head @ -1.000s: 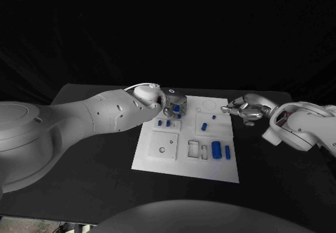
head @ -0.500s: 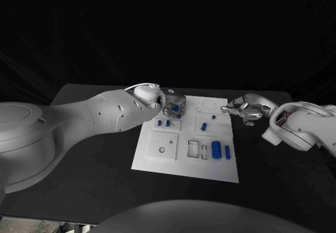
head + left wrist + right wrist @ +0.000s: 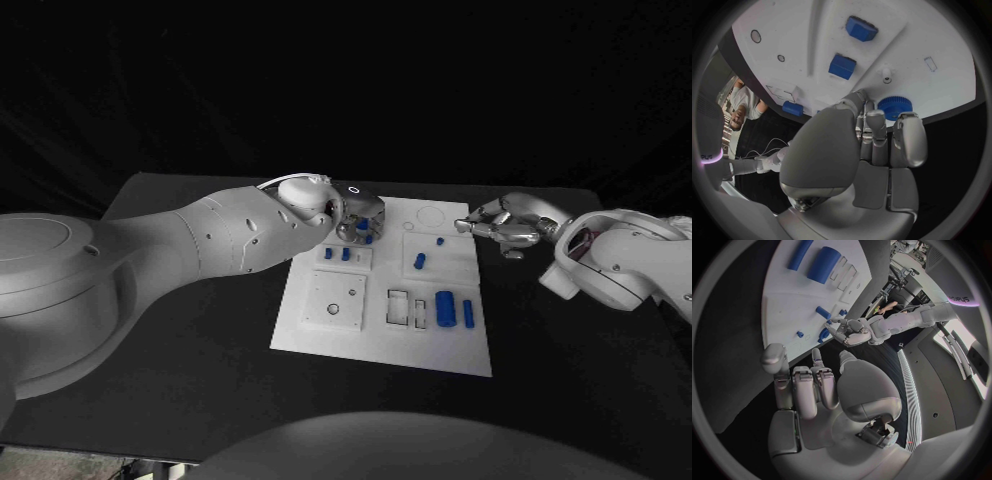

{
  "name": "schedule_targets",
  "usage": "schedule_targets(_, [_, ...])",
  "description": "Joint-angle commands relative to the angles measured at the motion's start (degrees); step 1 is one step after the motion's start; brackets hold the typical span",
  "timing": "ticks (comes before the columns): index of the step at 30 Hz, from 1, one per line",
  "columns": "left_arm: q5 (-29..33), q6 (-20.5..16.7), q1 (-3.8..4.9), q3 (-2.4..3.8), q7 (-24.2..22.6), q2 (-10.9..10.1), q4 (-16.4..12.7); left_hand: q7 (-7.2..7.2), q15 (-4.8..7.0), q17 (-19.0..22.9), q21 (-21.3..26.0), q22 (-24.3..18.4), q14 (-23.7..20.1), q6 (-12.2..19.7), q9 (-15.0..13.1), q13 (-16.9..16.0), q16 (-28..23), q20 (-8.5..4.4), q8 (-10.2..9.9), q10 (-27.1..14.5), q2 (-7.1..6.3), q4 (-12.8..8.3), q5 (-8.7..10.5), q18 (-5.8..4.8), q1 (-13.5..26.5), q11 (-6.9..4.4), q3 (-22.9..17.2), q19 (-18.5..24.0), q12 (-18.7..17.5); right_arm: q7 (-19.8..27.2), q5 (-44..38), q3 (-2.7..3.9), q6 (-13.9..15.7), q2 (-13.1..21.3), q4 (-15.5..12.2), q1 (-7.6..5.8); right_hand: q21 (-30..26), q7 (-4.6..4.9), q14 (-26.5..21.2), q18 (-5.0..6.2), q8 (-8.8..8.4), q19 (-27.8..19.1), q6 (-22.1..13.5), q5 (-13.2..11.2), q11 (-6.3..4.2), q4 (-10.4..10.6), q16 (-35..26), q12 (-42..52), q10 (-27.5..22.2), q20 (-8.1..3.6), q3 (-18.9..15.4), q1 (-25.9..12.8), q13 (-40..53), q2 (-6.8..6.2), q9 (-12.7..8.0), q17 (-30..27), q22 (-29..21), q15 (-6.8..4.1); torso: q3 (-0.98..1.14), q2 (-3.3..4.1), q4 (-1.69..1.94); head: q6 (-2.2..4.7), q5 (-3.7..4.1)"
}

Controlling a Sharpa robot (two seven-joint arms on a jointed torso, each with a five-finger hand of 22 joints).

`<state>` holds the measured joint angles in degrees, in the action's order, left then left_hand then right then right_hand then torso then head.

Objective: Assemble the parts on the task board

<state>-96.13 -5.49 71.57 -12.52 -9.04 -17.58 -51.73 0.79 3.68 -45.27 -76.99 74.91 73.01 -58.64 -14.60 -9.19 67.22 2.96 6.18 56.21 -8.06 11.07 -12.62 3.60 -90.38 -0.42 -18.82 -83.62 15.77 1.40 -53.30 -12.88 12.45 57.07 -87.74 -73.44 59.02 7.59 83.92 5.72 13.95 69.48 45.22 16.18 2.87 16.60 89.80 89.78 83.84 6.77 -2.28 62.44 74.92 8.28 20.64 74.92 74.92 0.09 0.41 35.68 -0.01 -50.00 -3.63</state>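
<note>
The white task board [image 3: 378,346] lies in the middle of the black table. My left hand [image 3: 358,216] hovers over its far left corner with a blue gear [image 3: 894,106] at its fingertips, close to a small white peg [image 3: 887,75]. The same gear [image 3: 824,334] appears below the left hand [image 3: 852,332] in the right wrist view. Two small blue blocks [image 3: 336,254] sit just nearer on the board. A slanted blue piece [image 3: 420,261] lies mid-board, and a thick blue cylinder [image 3: 446,308] and a thin one [image 3: 470,312] lie near the right edge. My right hand [image 3: 500,229] hangs off the board's far right corner, holding nothing, fingers apart.
White recessed plates [image 3: 335,298] and empty slots [image 3: 408,308] take up the board's near half. A round outline [image 3: 430,215] marks its far right part. Black table [image 3: 202,330] surrounds the board on all sides.
</note>
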Motion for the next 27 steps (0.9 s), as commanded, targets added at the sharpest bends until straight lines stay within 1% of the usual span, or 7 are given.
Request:
schedule_targets(1, [-0.5,0.0,-0.03,0.04,-0.9,0.2,0.0,-0.12,0.08,0.3,0.4,11.0,-0.5,0.6,0.2,0.0,-0.3,0.09,-0.4,0.2,-0.21,-0.3,0.25,-0.50,0.6,-0.15,-0.2,0.2,-0.4,0.2,-0.1,0.00,-0.7,0.0,0.0,0.04,-0.3,0.14,6.1,0.93,-0.18,-0.1,0.4,0.3,0.26,0.1,0.2,0.2,6.2,0.07,-0.3,0.2,15.1,0.11,-0.1,15.1,6.2,0.28,0.00,-0.02,-0.01,0.00,0.01])
schedule_targets(8, [-0.5,-0.1,-0.06,0.04,-1.0,0.5,0.1,-0.26,0.08,0.8,0.6,10.9,-0.7,0.3,0.2,-0.1,-0.5,0.10,-0.3,0.7,0.07,-0.5,0.21,-0.47,0.7,-0.14,-0.4,0.3,-0.3,0.2,-0.1,0.00,-0.7,-0.1,0.0,0.04,-0.3,0.14,6.1,0.94,-0.18,-0.1,0.4,0.3,0.26,0.1,0.2,0.2,6.2,0.07,-0.3,0.2,15.1,0.13,-0.1,15.1,6.2,0.28,0.00,-0.02,0.01,0.00,0.00])
schedule_targets(13, [-0.5,-0.9,-0.07,0.04,-1.3,0.5,0.1,0.28,0.18,1.0,0.6,10.9,-0.7,-1.2,0.0,-0.5,-0.4,0.09,0.6,2.0,0.58,-1.0,-0.15,-0.47,0.6,-0.35,-0.6,0.3,0.2,0.1,-0.1,0.00,-0.8,0.0,0.0,0.04,-0.3,0.14,6.1,0.94,-0.18,-0.2,0.4,0.3,0.26,0.1,0.2,0.2,6.2,0.07,-0.3,0.2,15.1,0.14,-0.1,15.1,6.2,0.28,0.00,-0.02,0.01,0.00,0.06])
schedule_targets(15, [-0.5,-1.1,-0.07,0.04,-1.3,0.6,0.1,0.52,0.23,1.4,0.6,10.9,-0.7,-2.7,-0.3,-0.8,-0.4,0.08,1.5,2.8,0.87,-1.4,-0.22,-0.46,0.5,-0.40,-0.6,0.3,0.7,0.1,-0.1,0.00,-0.8,-0.1,0.0,0.04,-0.3,0.14,6.1,0.94,-0.18,-0.2,0.4,0.3,0.26,0.1,0.2,0.2,6.2,0.07,-0.3,0.2,15.1,0.14,-0.1,15.1,6.2,0.28,0.00,-0.01,0.00,0.00,0.06])
schedule_targets(20, [-1.0,-1.5,-0.08,0.04,-0.9,0.6,0.2,1.25,0.18,2.0,0.7,10.9,-0.9,-4.5,-0.7,-1.5,-0.5,0.05,2.6,4.1,1.23,-2.2,-0.40,-0.45,0.3,-0.21,-0.5,0.4,1.4,0.0,-0.1,0.00,-0.8,-0.1,0.0,0.04,-0.3,0.14,6.1,0.94,-0.18,-0.2,0.4,0.3,0.26,0.1,0.2,0.2,6.2,0.07,-0.3,0.2,15.1,0.14,-0.1,15.1,6.2,0.28,-0.01,-0.02,-0.02,0.00,-0.01])
schedule_targets(24, [-2.3,-2.6,-0.08,0.04,-0.6,0.5,0.1,1.51,0.10,2.4,0.6,11.0,-0.8,-4.9,-0.7,-2.1,-0.5,0.04,2.8,5.5,1.35,-3.2,-0.55,-0.50,-0.1,-0.10,-0.4,0.2,2.1,0.0,-0.1,0.00,-0.8,0.0,0.0,0.04,-0.3,0.14,6.1,0.94,-0.18,-0.2,0.4,0.3,0.26,0.1,0.2,0.2,6.2,0.07,-0.3,0.2,15.1,0.14,-0.1,15.1,6.2,0.28,-0.01,-0.02,0.02,0.00,0.04])
schedule_targets(27, [-3.1,-3.6,-0.08,0.04,-0.6,0.3,0.0,1.57,0.07,2.7,0.2,11.1,-0.7,-5.2,-0.7,-2.4,-0.6,0.05,2.9,6.1,1.40,-3.5,-0.52,-0.57,-0.1,-0.08,-0.3,0.0,2.4,0.0,-0.1,0.00,-0.8,0.0,0.0,0.04,-0.3,0.14,6.1,0.94,-0.18,-0.2,0.4,0.3,0.26,0.1,0.2,0.2,6.2,0.07,-0.3,0.2,15.1,0.14,-0.1,15.1,6.2,0.28,0.00,-0.02,0.01,0.00,0.02])
